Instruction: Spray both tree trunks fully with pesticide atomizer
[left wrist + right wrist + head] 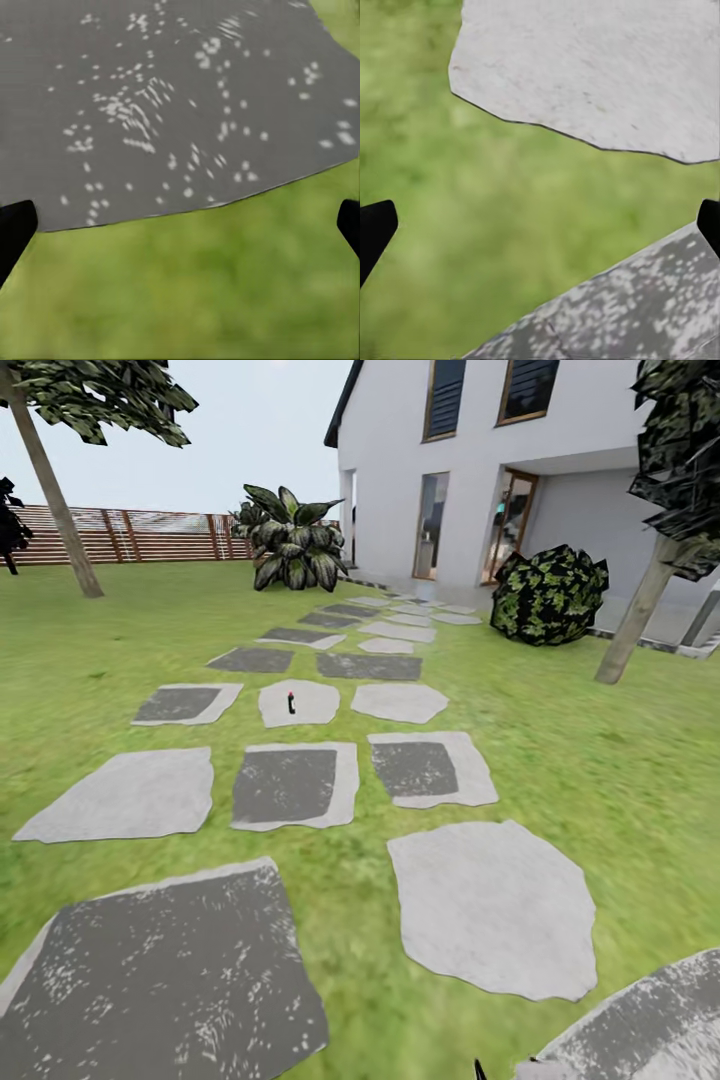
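The pesticide atomizer point(291, 703), a small dark bottle with a red top, stands upright on a pale stepping stone point(310, 695) far ahead on the lawn. One tree trunk point(55, 500) leans at the far left before the fence, the other tree trunk point(638, 612) rises at the right near the house. My left gripper point(180, 225) is open over grass and a dark speckled slab point(172, 97), its black fingertips point(15, 229) wide apart. My right gripper point(540, 225) is open too, above grass between a pale slab point(607, 67) and a speckled slab point(645, 307). Nothing is held.
Grey stepping stones point(285, 785) run from me toward the white house point(480, 470). A round mottled bush point(550, 595) sits by the house, a broad-leaved plant point(292, 540) by its corner, and a slatted wooden fence point(150, 535) at the back left. Grass point(600, 780) spreads wide on both sides.
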Tool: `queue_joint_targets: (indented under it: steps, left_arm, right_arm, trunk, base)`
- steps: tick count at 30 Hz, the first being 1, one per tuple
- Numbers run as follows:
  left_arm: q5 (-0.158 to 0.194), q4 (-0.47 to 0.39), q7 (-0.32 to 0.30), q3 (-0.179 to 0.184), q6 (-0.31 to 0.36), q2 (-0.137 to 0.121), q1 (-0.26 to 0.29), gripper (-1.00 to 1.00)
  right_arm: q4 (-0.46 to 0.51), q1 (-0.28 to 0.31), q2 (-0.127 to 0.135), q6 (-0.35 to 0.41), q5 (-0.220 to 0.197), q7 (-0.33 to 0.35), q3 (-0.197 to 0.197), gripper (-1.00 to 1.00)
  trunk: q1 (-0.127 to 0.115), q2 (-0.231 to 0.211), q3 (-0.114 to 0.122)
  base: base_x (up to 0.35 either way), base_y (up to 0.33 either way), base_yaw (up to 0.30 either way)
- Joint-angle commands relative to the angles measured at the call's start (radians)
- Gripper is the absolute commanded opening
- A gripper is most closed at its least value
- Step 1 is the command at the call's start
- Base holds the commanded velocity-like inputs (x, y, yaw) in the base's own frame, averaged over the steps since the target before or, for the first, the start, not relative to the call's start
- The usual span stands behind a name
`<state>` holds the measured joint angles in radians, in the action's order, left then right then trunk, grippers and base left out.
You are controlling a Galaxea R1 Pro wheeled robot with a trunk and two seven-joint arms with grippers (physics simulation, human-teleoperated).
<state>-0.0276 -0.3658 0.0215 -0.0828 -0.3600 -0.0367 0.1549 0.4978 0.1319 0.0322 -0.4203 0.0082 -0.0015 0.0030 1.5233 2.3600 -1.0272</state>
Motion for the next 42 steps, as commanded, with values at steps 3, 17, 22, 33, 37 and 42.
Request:
queue_joint_targets:
  steps: [3, 17, 22, 33, 37, 42]
  left_arm:
    - [0.000, 0.000, 0.000, 0.000, 0.001, 0.000, 0.000, 1.00]
    - [0.000, 0.002, -0.002, 0.000, 0.001, -0.001, 0.000, 1.00]
    - [0.000, 0.002, -0.002, 0.000, 0.001, -0.002, 0.000, 1.00]
    - [0.000, 0.002, -0.002, 0.000, 0.003, -0.002, 0.000, 1.00]
    - [0.000, 0.002, -0.002, 0.000, 0.003, -0.002, 0.000, 1.00]
    - [0.000, 0.002, -0.001, -0.001, 0.003, -0.002, 0.000, 1.00]
  right_arm:
    - [-0.001, 0.000, 0.000, 0.000, 0.001, 0.000, 0.000, 1.00]
    - [-0.001, 0.000, -0.002, 0.000, 0.001, 0.000, 0.000, 1.00]
    - [-0.002, 0.000, -0.002, 0.000, 0.001, 0.000, 0.000, 1.00]
    - [-0.002, 0.000, -0.002, 0.000, 0.004, 0.000, 0.001, 1.00]
    - [-0.002, 0.000, -0.002, 0.000, 0.004, 0.000, 0.002, 1.00]
    - [-0.003, 0.000, -0.002, 0.000, 0.004, 0.000, 0.002, 1.00]
  trunk:
    - [0.000, 0.000, 0.000]
    - [0.000, 0.000, 0.000]
    - [0.000, 0.000, 0.000]
    - [0.000, 0.000, 0.000]
    - [0.000, 0.000, 0.000]
    - [0.000, 0.000, 0.000]
  base:
    - [0.231, 0.280, 0.000]
    - [0.253, 0.244, 0.000]
    - [0.331, 0.028, 0.000]
    - [0.338, 0.002, 0.000]
    - [0.338, 0.000, 0.000]
    - [0.339, 0.000, 0.000]
